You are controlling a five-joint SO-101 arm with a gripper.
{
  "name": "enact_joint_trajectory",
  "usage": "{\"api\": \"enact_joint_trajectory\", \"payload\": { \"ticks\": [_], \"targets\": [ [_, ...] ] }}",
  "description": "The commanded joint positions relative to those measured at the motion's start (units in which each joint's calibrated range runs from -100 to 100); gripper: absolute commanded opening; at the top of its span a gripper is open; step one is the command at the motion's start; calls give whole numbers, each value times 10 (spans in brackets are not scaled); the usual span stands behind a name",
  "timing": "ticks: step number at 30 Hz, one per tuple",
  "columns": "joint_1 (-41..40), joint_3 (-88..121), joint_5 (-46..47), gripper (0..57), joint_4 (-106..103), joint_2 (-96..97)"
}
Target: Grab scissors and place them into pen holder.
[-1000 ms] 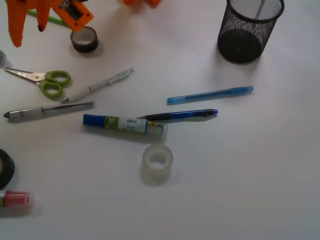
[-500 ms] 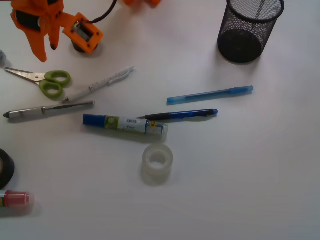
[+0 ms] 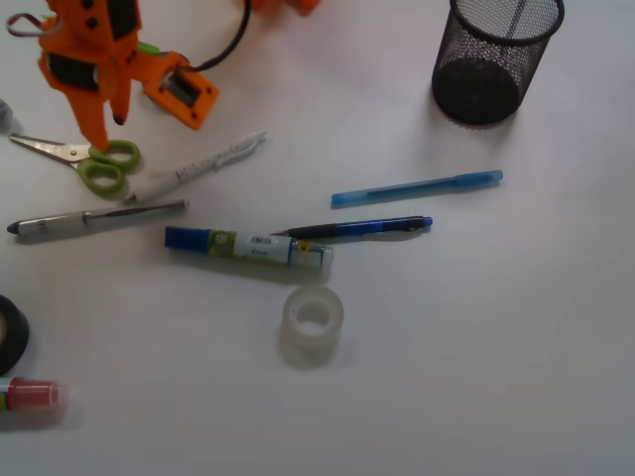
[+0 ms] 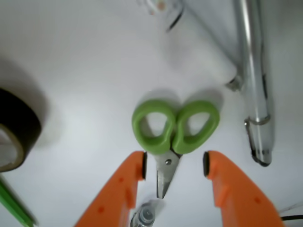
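- The scissors [image 4: 173, 135] lie flat on the white bench [image 3: 476, 377] at its far left, green loops toward the middle, blades pointing to the left edge.
- The hand [image 4: 173, 165] hangs right above them, spread wide and holding nothing. In the wrist view one orange finger [image 4: 124, 189] stands on each side of the pivot screw, with a gap on both sides.
- My judgement is that this is the reach-and-straddle step. To do it well, lower straight down so both fingertips meet the bench together, then close across the neck just behind the loops.
- Gripping at the neck should keep the blades shut and the weight balanced. A pinch on one loop alone would likely let the scissors swing.
- The silver pen [image 4: 253, 80] lies just beside the right loop. Keep that finger inside it, or the pen may be dragged along.
- A white pen [image 3: 196, 167] also lies near the loops, and a black tape roll [image 4: 16, 130] sits to the other side, well apart.
- The pen holder [image 3: 493, 58] stands at the far right corner, well away, so a straight lift won't come near its rim.
- The blue-capped glue stick [image 3: 248, 248] carries a label, but its print is too small to read. No other writing is legible.
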Motion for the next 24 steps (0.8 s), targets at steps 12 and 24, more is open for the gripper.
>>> {"api": "enact_joint_trajectory", "payload": {
  "ticks": [12, 24],
  "targets": [
    [14, -62, -7, 141, -4, 71],
    [16, -84, -7, 141, 3, 82]
  ]
}}
